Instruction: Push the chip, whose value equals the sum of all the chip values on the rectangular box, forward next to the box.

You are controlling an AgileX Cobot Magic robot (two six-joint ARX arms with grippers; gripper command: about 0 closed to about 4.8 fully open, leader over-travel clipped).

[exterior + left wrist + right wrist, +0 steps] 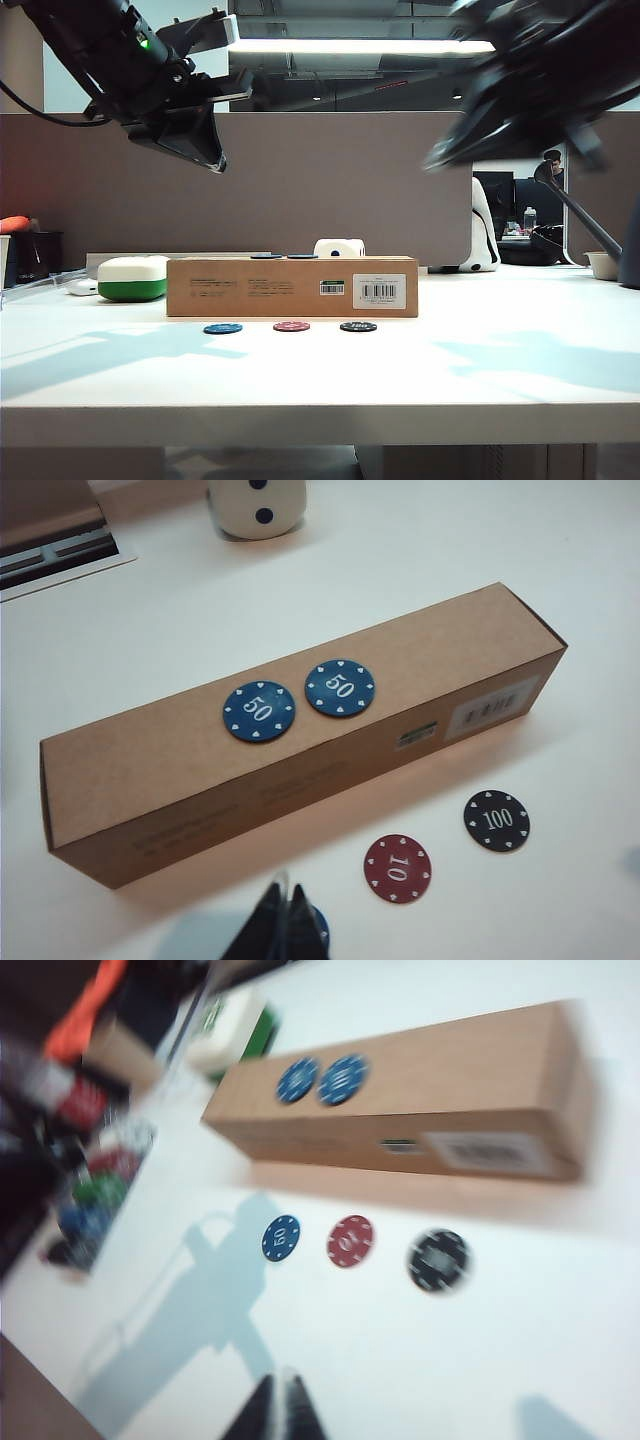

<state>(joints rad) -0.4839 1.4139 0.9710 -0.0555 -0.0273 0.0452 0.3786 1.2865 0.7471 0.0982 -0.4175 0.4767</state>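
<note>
With both arms raised high above the counter (pixel 520 360), the step in hand is the approach to the chip (pixel 497 821), the black disc marked 100; this equals the two blue 50 chips (pixel 259 712) (pixel 340 688) lying flat on the rectangular box (pixel 300 730). In the exterior view the chip sits at centre, rightmost of a row of three in front of the box, just beside the red 10 chip (pixel 398 868) and near but apart from the box's front face. The blue chip on the counter (pixel 223 328) is leftmost.

The left gripper (pixel 195 135) hangs at upper left of the exterior view; its fingertips at the lower edge of the left wrist view appear close together, almost pinched. The right gripper (pixel 283 1415), blurred at upper right of the exterior view, likewise shows narrow tips. The right arm looks the better placed.

A good push probably comes down behind the chip, on its near side, with tips narrow, low on the counter, moving straight toward the box without clipping the red chip.

The chip lies flat, printed face up, and being round has no long axis; the box's long axis runs left to right across the exterior view, label at its right end.
</note>
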